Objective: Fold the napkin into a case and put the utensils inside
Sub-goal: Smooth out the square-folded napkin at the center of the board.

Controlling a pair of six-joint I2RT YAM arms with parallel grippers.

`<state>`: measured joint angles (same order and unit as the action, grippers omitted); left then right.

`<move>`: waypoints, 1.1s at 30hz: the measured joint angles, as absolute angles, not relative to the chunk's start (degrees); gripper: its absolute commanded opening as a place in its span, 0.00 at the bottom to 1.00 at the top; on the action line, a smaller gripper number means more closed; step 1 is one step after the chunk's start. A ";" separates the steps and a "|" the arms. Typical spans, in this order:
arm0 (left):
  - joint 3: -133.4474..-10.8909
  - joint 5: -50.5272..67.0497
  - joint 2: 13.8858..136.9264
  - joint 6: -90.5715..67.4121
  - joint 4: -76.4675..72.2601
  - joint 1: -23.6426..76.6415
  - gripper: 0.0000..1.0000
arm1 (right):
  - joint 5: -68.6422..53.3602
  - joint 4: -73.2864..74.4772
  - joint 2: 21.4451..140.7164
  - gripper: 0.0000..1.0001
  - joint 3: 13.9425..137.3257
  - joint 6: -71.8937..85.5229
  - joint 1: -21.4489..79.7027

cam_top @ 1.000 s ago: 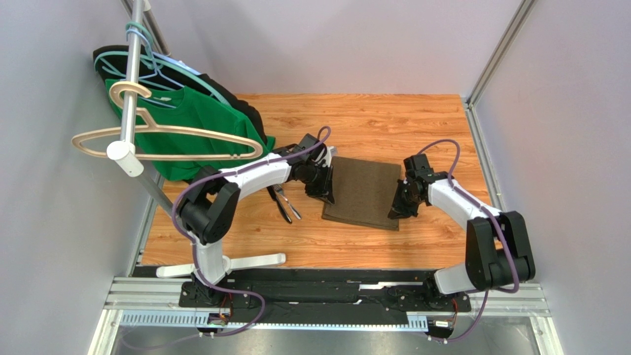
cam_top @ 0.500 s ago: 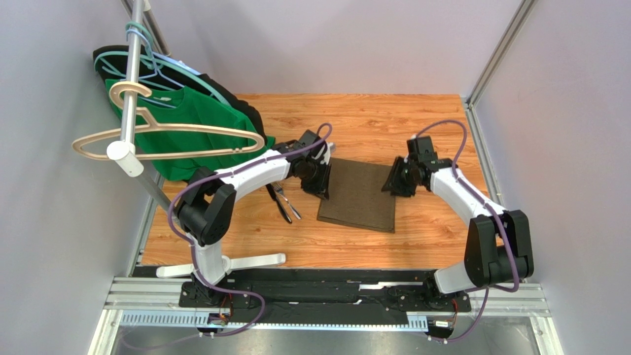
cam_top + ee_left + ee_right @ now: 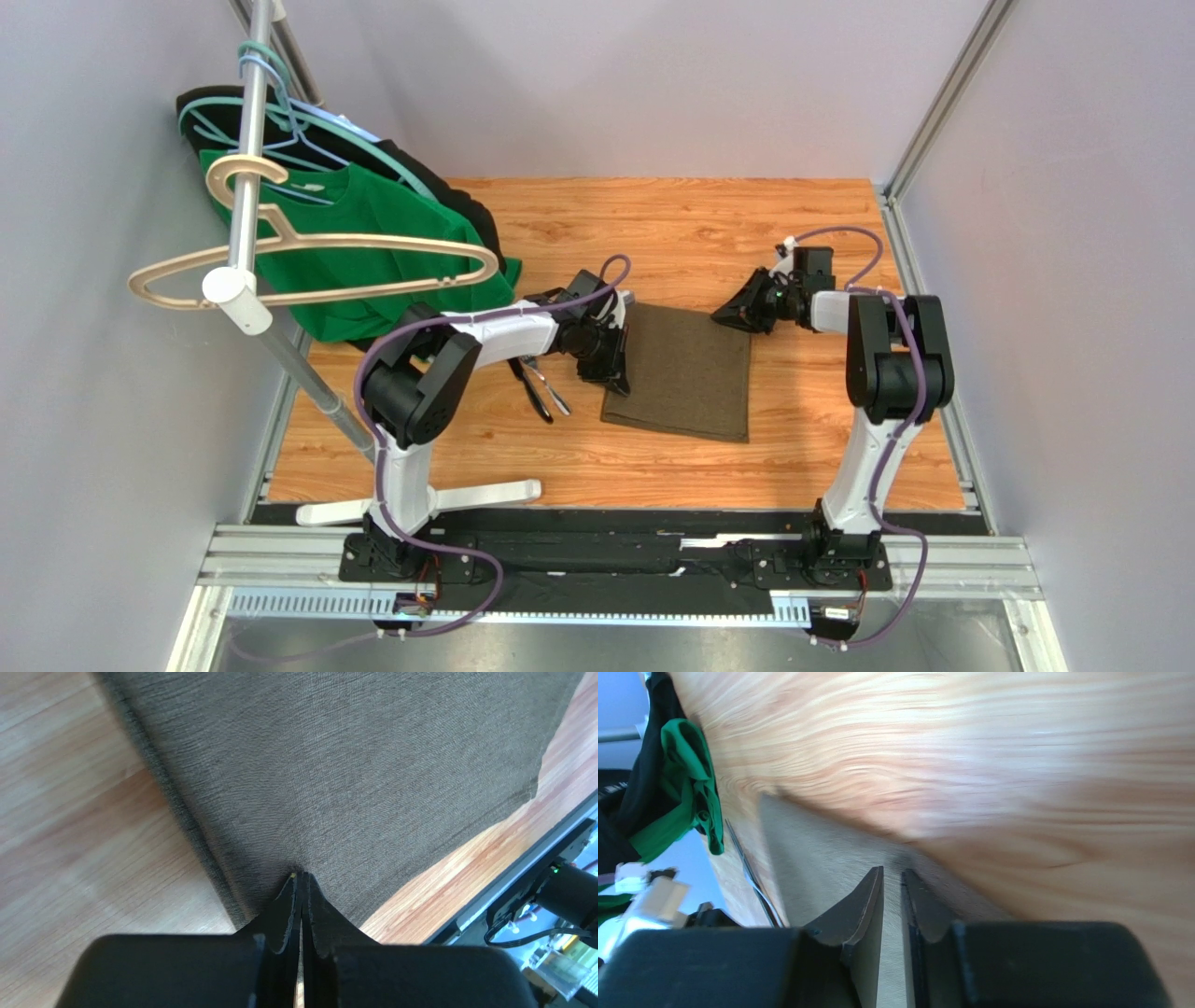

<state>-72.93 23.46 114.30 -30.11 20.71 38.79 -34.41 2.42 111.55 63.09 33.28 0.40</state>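
Wood surface [image 3: 701, 224]: my left gripper [image 3: 300, 876] pinches the napkin [image 3: 351, 763] edge; my right gripper [image 3: 892, 875] sits nearly closed at its corner, hold unclear.

bright, even light; right wrist view seems motion-blurred.

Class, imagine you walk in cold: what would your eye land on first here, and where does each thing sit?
The olive-brown napkin lies flat mid-table, the left gripper pinched shut on its left edge and the right gripper at its far right corner. At far left, a bright green shirt hangs on a rack; dark-handled utensils lie between it and the napkin.
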 measured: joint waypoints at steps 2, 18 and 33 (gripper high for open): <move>-70.96 23.46 113.36 -30.39 18.31 38.57 0.00 | -37.85 0.34 114.52 0.19 62.59 34.02 -2.22; -76.05 25.98 110.89 -32.82 19.57 38.92 0.14 | -33.87 11.05 102.32 0.40 67.57 31.48 -4.29; -74.41 26.50 117.16 -34.72 14.13 39.42 0.12 | -32.23 14.13 112.27 0.40 66.81 29.95 -8.84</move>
<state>-74.41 26.50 117.16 -34.72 14.13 39.42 -32.23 14.13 112.27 66.81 29.95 -8.84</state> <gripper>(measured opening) 0.112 0.376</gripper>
